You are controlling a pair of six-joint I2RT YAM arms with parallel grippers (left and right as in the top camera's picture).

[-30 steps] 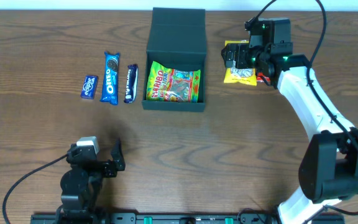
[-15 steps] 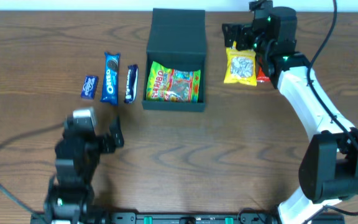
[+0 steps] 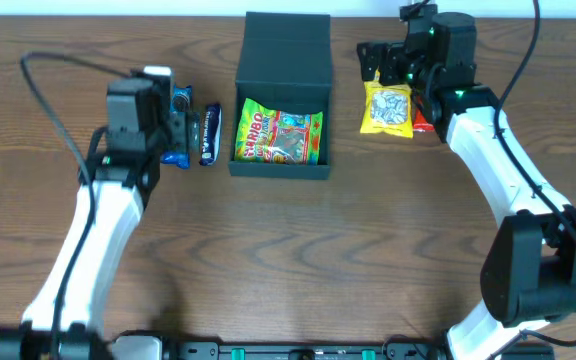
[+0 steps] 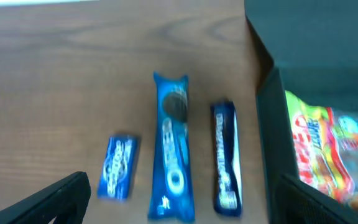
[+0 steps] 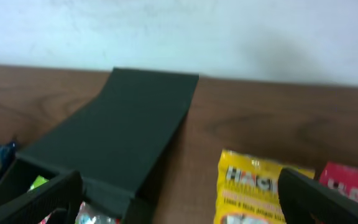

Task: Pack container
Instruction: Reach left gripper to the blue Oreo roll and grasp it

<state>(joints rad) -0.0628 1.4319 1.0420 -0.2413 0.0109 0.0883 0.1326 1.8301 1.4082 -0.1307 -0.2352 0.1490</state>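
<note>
Left gripper (image 3: 178, 128), spread wide, hovers over Oreo bar (image 4: 173, 180) at upper left, bar's long axis top-to-bottom, container (image 3: 286, 50) just right at top centre; right gripper (image 3: 376, 68), also spread, is farther off by yellow packet (image 3: 388, 108).

Robot lab bench: brown wood-grain tabletop (image 3: 298, 260), plain white wall (image 5: 229, 31) beyond the right claw (image 5: 179, 190), loose black cable (image 3: 26, 64) behind left claw (image 3: 183, 127).

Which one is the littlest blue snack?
Find the dark green container in the middle of the table. Left of it lie a dark blue bar, an Oreo pack, then the small blue packet. It is farthest out and shortest of the three.
</note>
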